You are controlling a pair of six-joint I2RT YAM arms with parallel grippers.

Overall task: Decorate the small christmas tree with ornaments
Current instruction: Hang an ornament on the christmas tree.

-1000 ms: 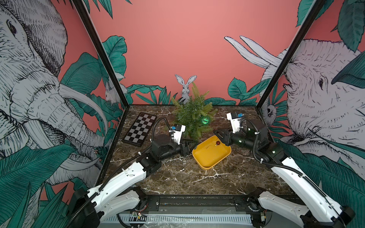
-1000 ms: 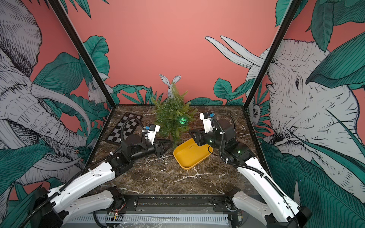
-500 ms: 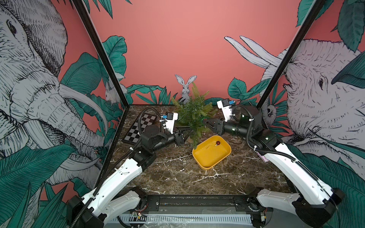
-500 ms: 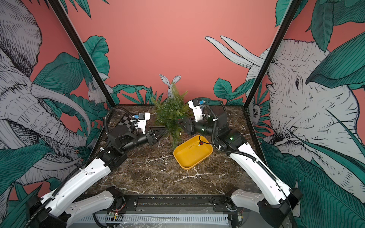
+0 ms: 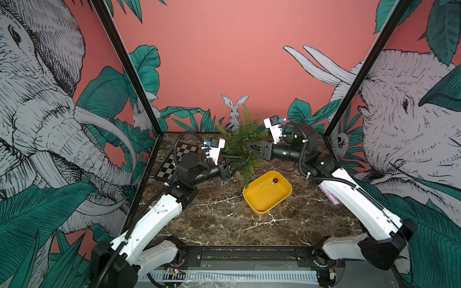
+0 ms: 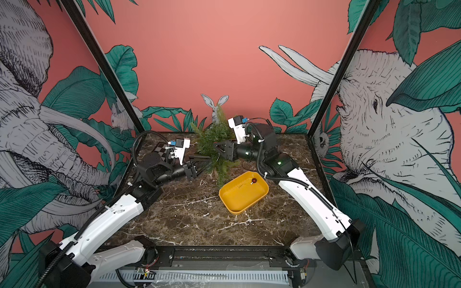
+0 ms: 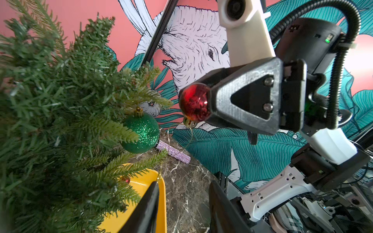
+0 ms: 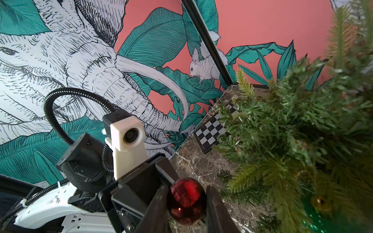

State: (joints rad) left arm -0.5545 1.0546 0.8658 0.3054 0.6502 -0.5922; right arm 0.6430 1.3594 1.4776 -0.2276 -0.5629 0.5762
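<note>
Both top views first: the small christmas tree (image 5: 243, 139) stands at the back of the surface (image 5: 219, 219), with an arm reaching in from each side. The left pincer (image 5: 240, 162) points into the lower branches, and the right pincer (image 5: 249, 147) sits at mid-height on the opposite side. From up here I can't tell how either one is set. Just in front of the tree, the yellow tray (image 6: 239, 198) has one spare red ball (image 6: 254, 181) lying in it, waiting its turn.

Over to the left wrist view, and here's the score. The green ball (image 7: 141, 135) is already hanging from a branch, so that's one on the tree. Near it, clear of the needles, the held red ball (image 7: 194, 102) is pinched in the right pincer. Its gold cap (image 7: 187, 121) is turned downward and it's not yet hung on any branch. The left pincer (image 7: 183, 203) is spread, with nothing between its fingers.

Right wrist view backs that up: the right pincer (image 8: 186, 189) is pressed onto the held red ball (image 8: 185, 201), with the tree (image 8: 292, 131) just beside it.

My call: one ornament of three is up, the second is about to be hooked on, and the third has yet to be fetched from the tray.
</note>
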